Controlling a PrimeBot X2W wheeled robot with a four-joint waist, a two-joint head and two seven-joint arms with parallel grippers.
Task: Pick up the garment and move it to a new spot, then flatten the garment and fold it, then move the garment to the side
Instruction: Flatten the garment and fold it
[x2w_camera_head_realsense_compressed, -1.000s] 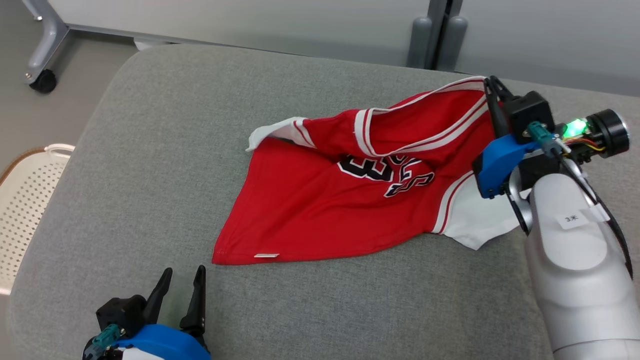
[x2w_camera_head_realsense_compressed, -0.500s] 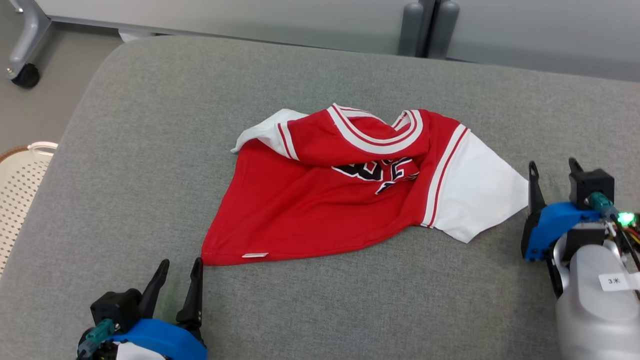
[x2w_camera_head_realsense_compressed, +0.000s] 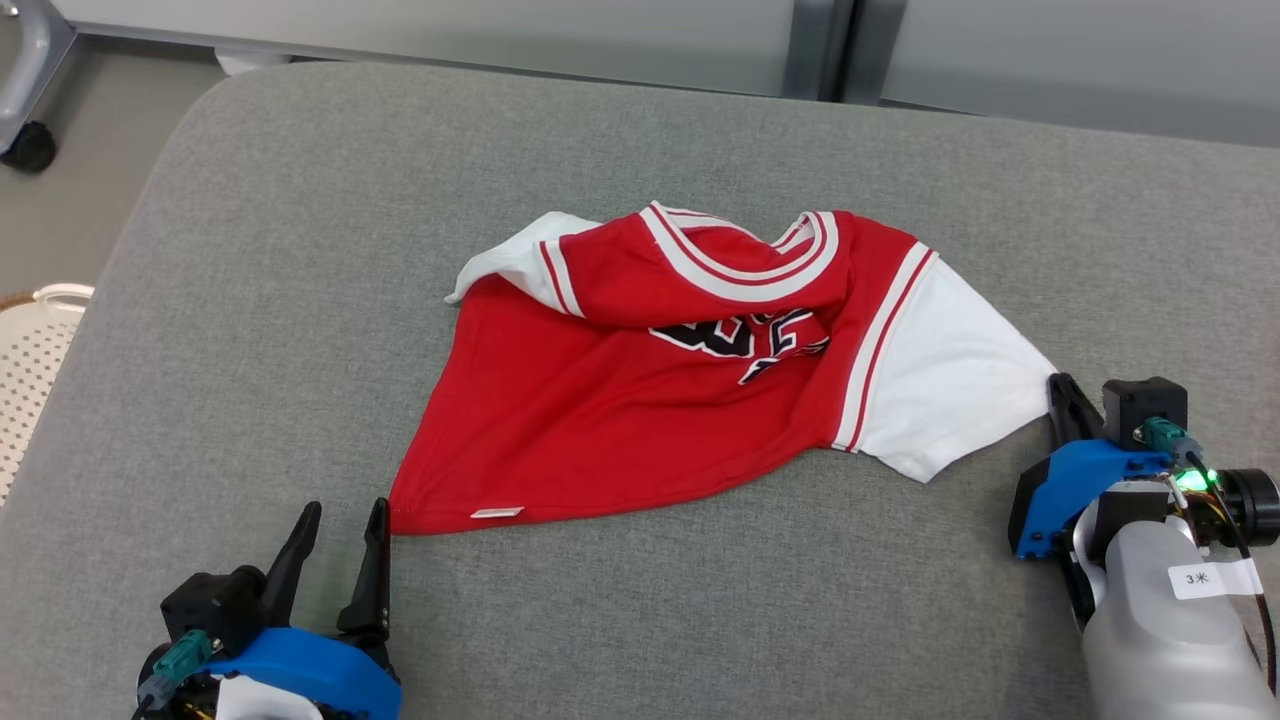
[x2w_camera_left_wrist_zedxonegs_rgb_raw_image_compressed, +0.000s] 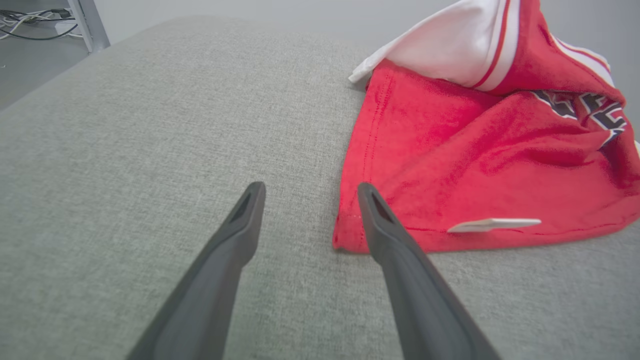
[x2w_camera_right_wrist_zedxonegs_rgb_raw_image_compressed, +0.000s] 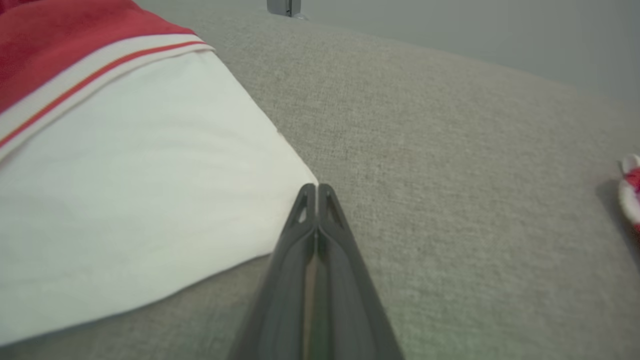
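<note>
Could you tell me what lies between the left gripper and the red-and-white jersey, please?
Only bare grey fabric cushion: in the left wrist view, the open left gripper has one finger at the hem corner of the red-and-white jersey.

Parted jaws beside red garment (x2w_camera_left_wrist_zedxonegs_rgb_raw_image_compressed: 450, 150) corner

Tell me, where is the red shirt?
In the head view, the red shirt lies on the grey cushion, hem corner beside the left gripper, white sleeve beside the right gripper.

Left gripper (x2w_camera_head_realsense_compressed: 345, 506) has fingers spread wide; right gripper (x2w_camera_head_realsense_compressed: 1062, 382) has fingers pressed together.
</note>
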